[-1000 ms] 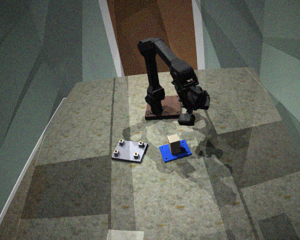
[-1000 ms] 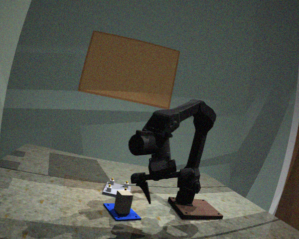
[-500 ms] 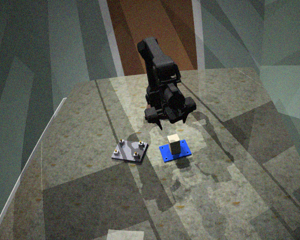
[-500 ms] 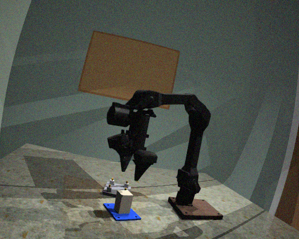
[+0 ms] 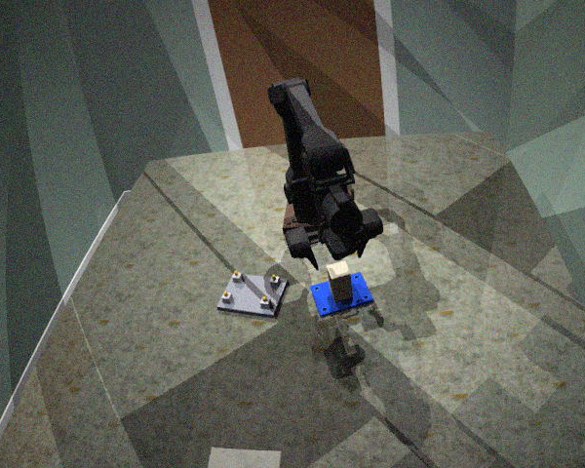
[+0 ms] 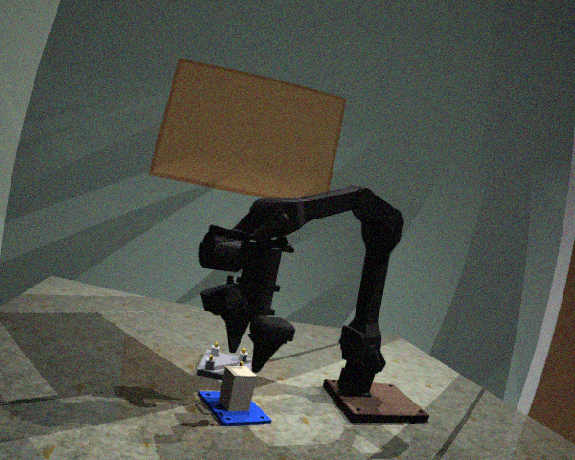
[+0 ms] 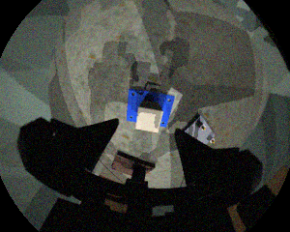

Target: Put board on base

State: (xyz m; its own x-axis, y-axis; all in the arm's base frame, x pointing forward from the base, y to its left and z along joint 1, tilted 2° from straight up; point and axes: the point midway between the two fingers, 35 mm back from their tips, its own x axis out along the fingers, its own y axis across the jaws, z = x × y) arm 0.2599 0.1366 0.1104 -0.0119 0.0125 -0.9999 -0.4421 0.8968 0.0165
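My fingers [image 5: 338, 261] [image 6: 242, 361] are wide open and empty; the blue board [image 5: 359, 291] [image 6: 258, 416] [image 7: 131, 103] lies beside the grey base [image 5: 250, 296] [image 6: 223, 365] [image 7: 197, 130], so gripping, placing and releasing all remain.

Board [image 5: 320, 298] [image 6: 213, 406] [image 7: 133, 107]: smooth, plastic-looking blue
Handle [image 5: 340, 284] [image 6: 236, 391] [image 7: 149, 121]: pale, matt, smooth-sided
Pins: gold, metal-looking
Arm [image 5: 308, 126] [image 6: 374, 277]: black, mostly matt
Tabletop [image 5: 181, 352] [image 6: 297, 435]: mottled, stone-like

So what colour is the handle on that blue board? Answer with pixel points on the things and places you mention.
Pale cream [image 5: 338, 269] [image 6: 241, 372] [image 7: 149, 122]; it shows best from above, on its brightly lit end.
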